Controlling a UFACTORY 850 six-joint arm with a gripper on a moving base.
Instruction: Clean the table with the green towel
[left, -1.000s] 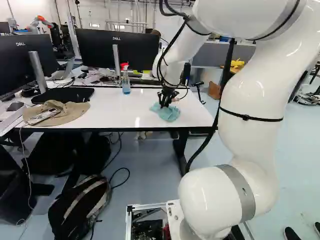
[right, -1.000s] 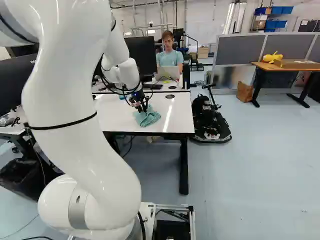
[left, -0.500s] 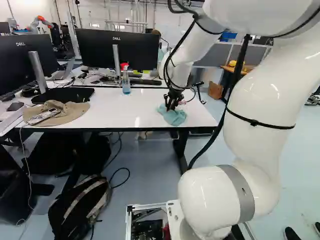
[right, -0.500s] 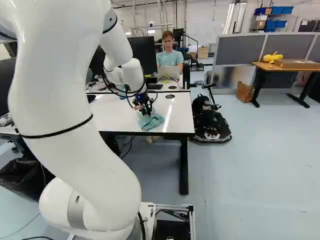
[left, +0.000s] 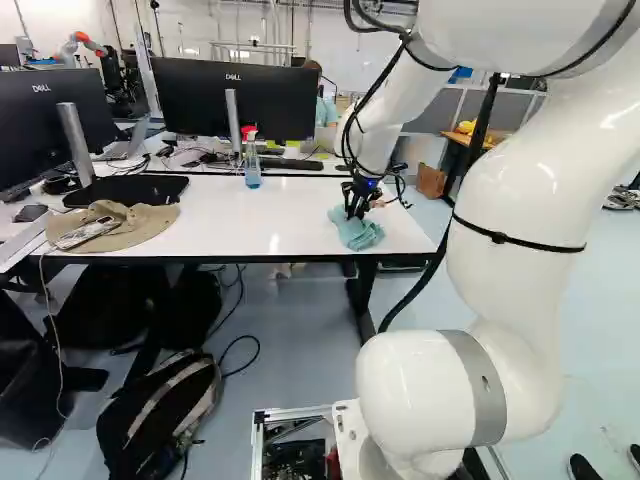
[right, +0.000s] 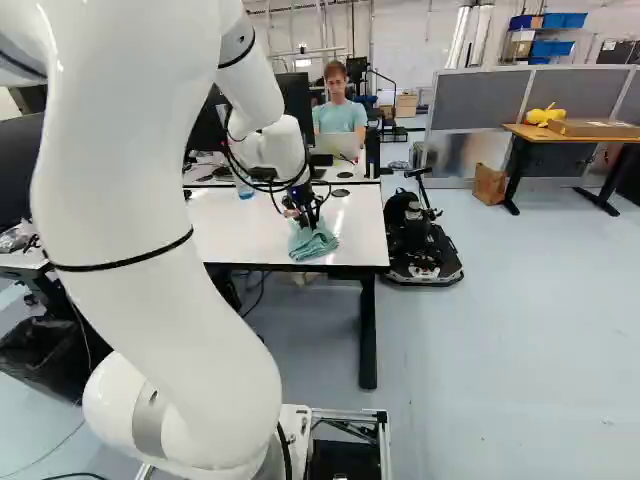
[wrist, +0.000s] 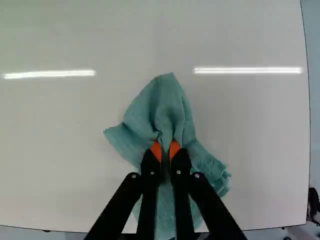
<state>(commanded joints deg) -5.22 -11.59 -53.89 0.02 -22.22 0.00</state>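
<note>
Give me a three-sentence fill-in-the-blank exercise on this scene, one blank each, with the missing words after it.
The gripper is shut on the ____.
On the tan hat lies a ____.
The clear spray bottle has a ____ top.

Missing words, in order: towel; phone; red.

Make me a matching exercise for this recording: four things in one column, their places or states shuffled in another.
1. Green cloth towel
2. Tan fabric hat
3. Blue spray bottle, red-and-white head
4. Black-and-grey backpack

A. Upright on the white table
B. On the grey floor
C. Pinched in the black gripper
D. Under a phone

Pairs: 1-C, 2-D, 3-A, 4-B
</note>
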